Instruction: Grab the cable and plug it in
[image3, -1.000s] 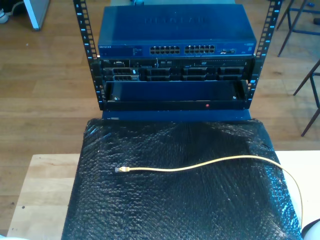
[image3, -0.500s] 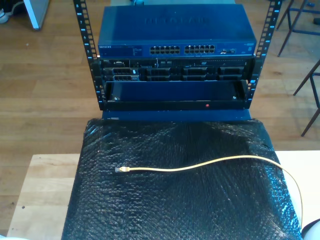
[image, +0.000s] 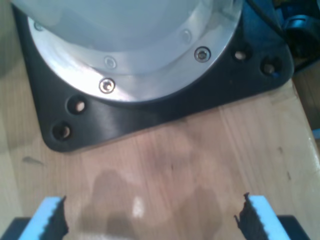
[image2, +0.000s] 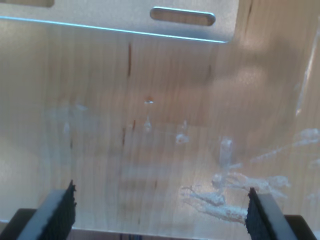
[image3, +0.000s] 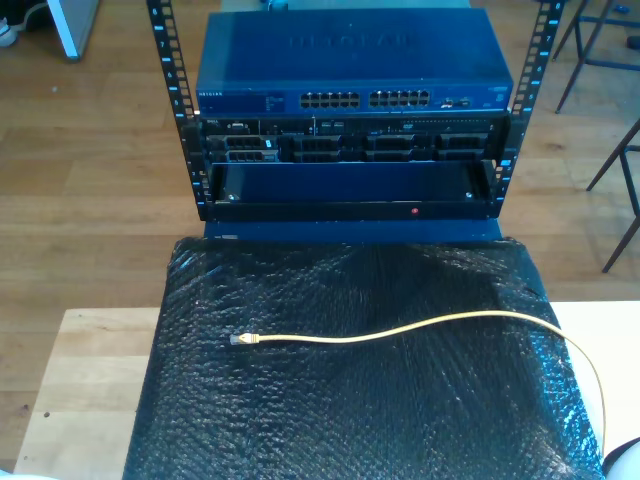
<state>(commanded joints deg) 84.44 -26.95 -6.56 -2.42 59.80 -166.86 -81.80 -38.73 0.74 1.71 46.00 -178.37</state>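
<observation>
With my first gripper (image: 150, 220) and my second gripper (image2: 160, 212) both spread wide over bare wooden desk (image3: 85, 380), the thin yellow network cable (image3: 400, 330) lies across the crinkled black bubble-wrap mat (image3: 350, 400), where I reckon its small plug (image3: 238, 341) could skid away from a shallow pinch.

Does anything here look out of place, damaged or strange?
Nothing serious. The cable lies loose on the black bubble wrap, its plug in no port of the blue switch. Whitish scrape marks mar the wood below my second gripper.
</observation>
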